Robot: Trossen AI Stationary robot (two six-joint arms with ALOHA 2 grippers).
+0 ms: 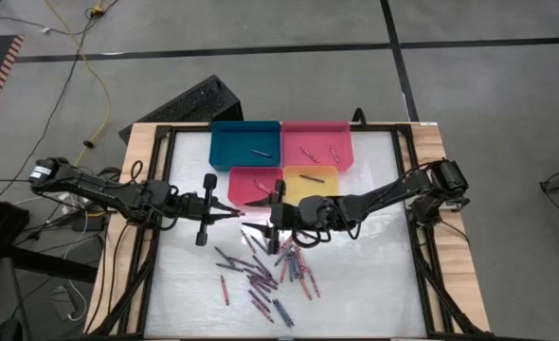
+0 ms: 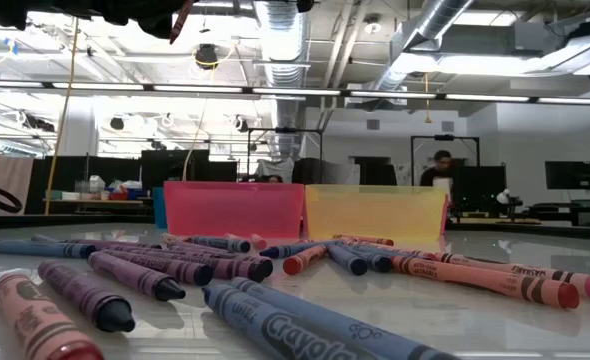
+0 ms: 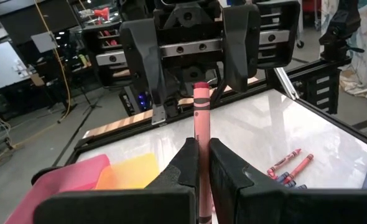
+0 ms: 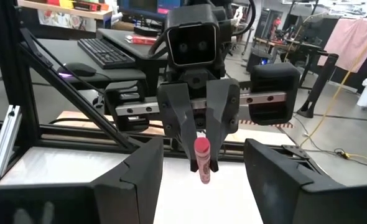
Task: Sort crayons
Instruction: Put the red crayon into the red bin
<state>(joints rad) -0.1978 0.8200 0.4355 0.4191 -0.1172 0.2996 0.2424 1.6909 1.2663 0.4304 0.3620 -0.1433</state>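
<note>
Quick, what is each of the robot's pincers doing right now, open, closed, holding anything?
Left pincer: closed on a pink crayon.
Right pincer: open, holding nothing, facing the left one over the table.

My left gripper (image 1: 234, 214) pinches a pink crayon (image 1: 238, 215) toward my right gripper (image 1: 276, 216), whose fingers are spread, just below the red tray (image 1: 237, 178) and yellow tray (image 1: 310, 175), loose crayons (image 1: 265, 273) scattered nearer the front.

Two dark, cable-trailing jointed arms
</note>
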